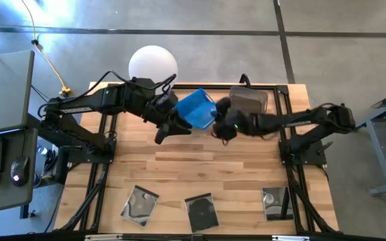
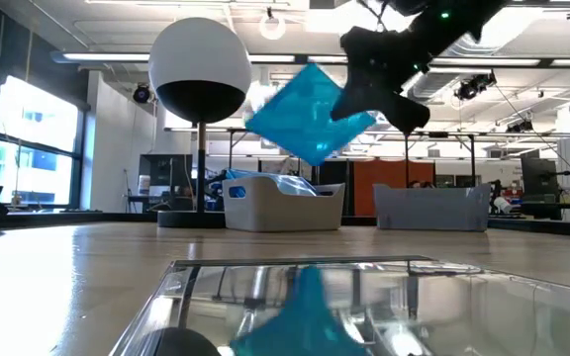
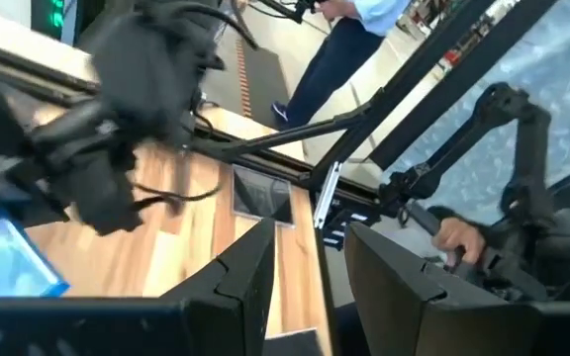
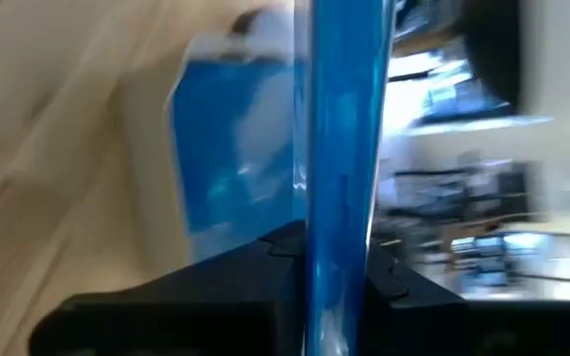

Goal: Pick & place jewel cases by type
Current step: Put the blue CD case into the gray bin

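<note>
Blue jewel case (image 2: 310, 111) hangs tilted in the air over the white tub (image 2: 283, 205), pinched edge-on by the right gripper (image 1: 221, 127); the tub already holds blue cases. Grey tub (image 2: 431, 207) stands beside it. Three clear cases (image 1: 201, 211) lie at the near table edge, unsorted. Left gripper (image 1: 169, 128) hovers just beside, fingers part-open, empty. Judgement: sorting roughly halfway.
</note>
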### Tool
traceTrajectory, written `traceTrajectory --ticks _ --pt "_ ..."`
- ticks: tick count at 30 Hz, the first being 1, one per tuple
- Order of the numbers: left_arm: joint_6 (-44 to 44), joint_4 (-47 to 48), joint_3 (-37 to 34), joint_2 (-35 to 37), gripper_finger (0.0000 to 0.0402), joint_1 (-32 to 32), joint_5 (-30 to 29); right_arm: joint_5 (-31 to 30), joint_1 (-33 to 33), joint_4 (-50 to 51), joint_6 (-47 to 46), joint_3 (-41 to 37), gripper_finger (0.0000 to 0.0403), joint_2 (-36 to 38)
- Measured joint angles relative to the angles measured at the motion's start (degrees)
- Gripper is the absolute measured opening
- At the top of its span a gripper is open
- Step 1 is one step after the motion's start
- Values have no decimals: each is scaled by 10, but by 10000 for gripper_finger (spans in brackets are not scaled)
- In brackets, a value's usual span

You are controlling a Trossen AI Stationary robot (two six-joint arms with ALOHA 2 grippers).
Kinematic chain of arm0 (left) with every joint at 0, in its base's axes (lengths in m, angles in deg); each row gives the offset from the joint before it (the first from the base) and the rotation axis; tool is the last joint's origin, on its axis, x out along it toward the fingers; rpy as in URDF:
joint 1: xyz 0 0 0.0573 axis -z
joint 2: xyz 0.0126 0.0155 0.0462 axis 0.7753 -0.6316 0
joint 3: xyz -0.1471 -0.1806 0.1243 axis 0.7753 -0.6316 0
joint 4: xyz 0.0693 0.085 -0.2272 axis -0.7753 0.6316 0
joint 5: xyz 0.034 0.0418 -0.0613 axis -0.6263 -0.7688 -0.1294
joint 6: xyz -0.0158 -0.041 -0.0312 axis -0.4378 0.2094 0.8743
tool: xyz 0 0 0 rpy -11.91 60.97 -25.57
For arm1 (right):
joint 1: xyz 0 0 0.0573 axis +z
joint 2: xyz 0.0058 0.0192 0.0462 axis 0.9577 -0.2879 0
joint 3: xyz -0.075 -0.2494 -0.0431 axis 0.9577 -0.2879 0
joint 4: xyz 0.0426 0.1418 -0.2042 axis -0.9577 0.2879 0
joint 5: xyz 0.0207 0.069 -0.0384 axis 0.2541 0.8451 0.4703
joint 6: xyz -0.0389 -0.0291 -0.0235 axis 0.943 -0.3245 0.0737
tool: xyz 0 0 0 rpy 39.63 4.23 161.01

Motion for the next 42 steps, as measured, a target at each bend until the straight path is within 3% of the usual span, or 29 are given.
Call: traceTrajectory --ticks 2,6,11,21,33,42 --pt "-20 7 -1 12 124 0 -2 45 -23 82 -24 44 21 -13" --pt "-53 12 0 35 124 0 -7 91 -61 154 -43 122 20 -46" --pt "-59 18 -1 41 124 0 -28 163 -100 267 12 208 39 -114" --pt "-56 64 0 43 124 0 -37 113 -117 407 35 343 22 -236" --pt "-47 101 0 42 124 0 -46 87 -120 402 90 394 124 -244" --pt "-44 103 0 42 124 0 -46 91 -136 256 111 391 149 -244"
